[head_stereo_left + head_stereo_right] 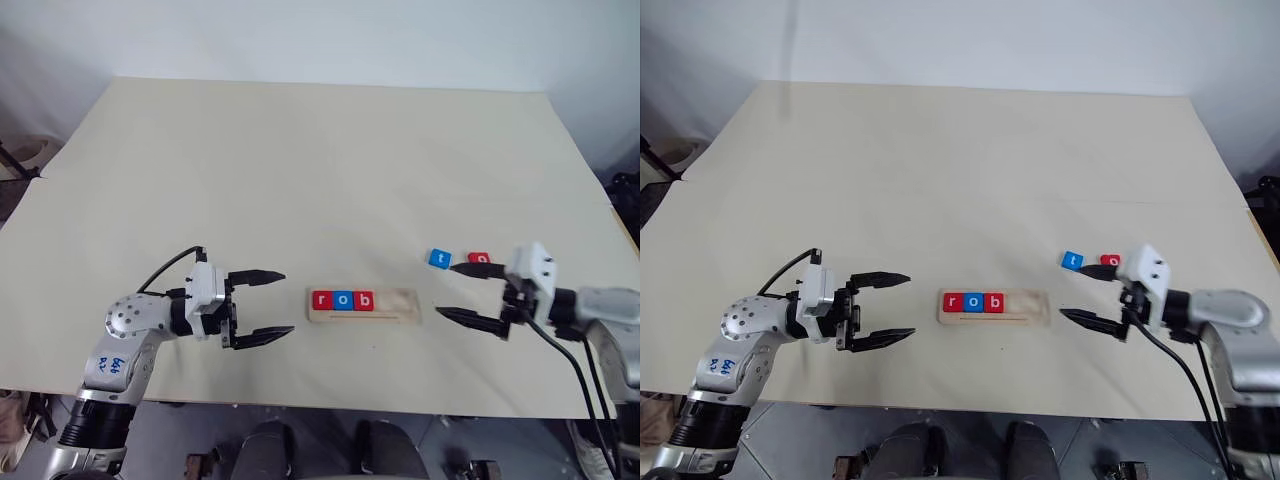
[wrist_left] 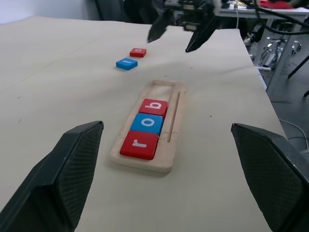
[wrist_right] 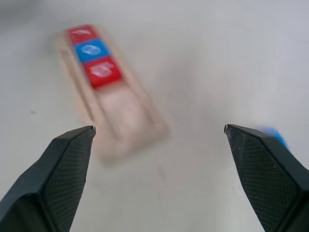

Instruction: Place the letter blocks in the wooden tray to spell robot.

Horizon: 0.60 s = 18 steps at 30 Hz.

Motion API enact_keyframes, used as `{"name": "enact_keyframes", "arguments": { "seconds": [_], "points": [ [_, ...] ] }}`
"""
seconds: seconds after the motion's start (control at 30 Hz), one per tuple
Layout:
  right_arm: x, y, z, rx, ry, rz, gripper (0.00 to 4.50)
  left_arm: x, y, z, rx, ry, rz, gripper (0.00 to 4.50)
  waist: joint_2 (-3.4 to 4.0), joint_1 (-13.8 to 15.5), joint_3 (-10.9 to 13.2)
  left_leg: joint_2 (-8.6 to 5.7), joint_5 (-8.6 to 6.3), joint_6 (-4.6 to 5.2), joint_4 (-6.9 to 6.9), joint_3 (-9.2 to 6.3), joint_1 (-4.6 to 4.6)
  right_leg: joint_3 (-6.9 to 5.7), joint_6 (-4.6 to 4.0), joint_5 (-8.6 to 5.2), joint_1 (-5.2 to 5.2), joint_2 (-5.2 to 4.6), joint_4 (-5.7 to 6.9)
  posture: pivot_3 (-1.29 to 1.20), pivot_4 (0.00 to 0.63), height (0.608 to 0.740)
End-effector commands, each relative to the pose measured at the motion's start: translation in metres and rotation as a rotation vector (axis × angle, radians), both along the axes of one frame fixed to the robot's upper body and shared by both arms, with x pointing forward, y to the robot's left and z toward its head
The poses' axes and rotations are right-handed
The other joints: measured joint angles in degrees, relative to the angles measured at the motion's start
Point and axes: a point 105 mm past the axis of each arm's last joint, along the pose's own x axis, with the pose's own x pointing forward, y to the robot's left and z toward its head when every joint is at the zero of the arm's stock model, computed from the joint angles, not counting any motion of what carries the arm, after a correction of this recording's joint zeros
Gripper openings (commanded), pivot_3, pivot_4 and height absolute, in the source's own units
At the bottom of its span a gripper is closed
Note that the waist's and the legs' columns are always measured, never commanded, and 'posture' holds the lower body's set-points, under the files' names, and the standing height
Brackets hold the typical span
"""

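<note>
2 hands are hovering just above the bench (image 1: 300, 150), one at each end of the wooden tray (image 1: 395, 303). The left hand (image 1: 262, 304) is pointing level toward the tray's left end with its fingers spread wide and holding nothing; the right hand (image 1: 462, 292) is facing back from the tray's right end, tilting slightly downward, fingers likewise released and empty. 3 letter blocks are sitting in the tray's left part, touching in a row: the red r (image 1: 321, 299), the blue o (image 1: 343, 299) and the red b (image 1: 365, 299), leaving the right part of the slot bare. The blue t (image 1: 439, 258) and the red o (image 1: 479, 259) are lying loose on the bench beyond the right hand's upper finger, close to each other but apart. The bench is showing a plain cream surface against a white wall. The left wrist view is looking along the tray, taking in desks and cables past the bench's far edge, while the right wrist view is catching the tray from its bare end.
</note>
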Motion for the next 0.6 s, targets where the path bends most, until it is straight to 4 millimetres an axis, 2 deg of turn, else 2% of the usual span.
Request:
{"name": "enact_keyframes", "arguments": {
  "seconds": [0.03, 0.3, 0.43, 0.6],
  "points": [
    [-0.014, -0.022, 0.017, 0.045, -0.162, -0.184, 4.48, 0.008, 0.004, 0.006, -0.035, 0.008, 0.039, 4.5, 0.0, 0.1, 0.0, 0.0, 0.0, 0.0, 0.0, 0.02, 0.02, 0.0, 0.0, 0.0, 0.0, 0.01, 0.02, 0.0, 0.15, 0.74],
    [-0.063, -0.051, -0.009, 0.067, -0.213, -0.464, 4.48, 0.015, 0.002, 0.009, -0.022, -0.003, 0.0, 4.5, 0.04, 0.04, -0.02, 0.01, -0.02, -0.03, -0.06, 0.07, 0.07, 0.05, 0.0, 0.0, 0.0, 0.07, 0.02, 0.0, 0.15, 0.74],
    [-0.079, -0.064, -0.019, 0.066, -0.222, -0.57, 4.48, 0.017, 0.002, 0.01, -0.017, -0.015, -0.017, 4.5, 0.04, -0.18, -0.02, 0.01, -0.02, -0.03, -0.09, 0.08, 0.12, 0.13, -0.01, 0.0, 0.0, 0.07, 0.01, 0.0, 0.15, 0.74],
    [-0.087, -0.067, -0.028, 0.05, -0.207, -0.574, 4.48, 0.018, 0.002, 0.01, -0.007, -0.019, -0.038, 4.5, 0.06, -0.23, -0.04, 0.02, -0.03, -0.02, -0.12, 0.04, 0.17, 0.15, -0.02, -0.01, 0.0, 0.07, 0.01, 0.0, 0.15, 0.74]
  ]
}}
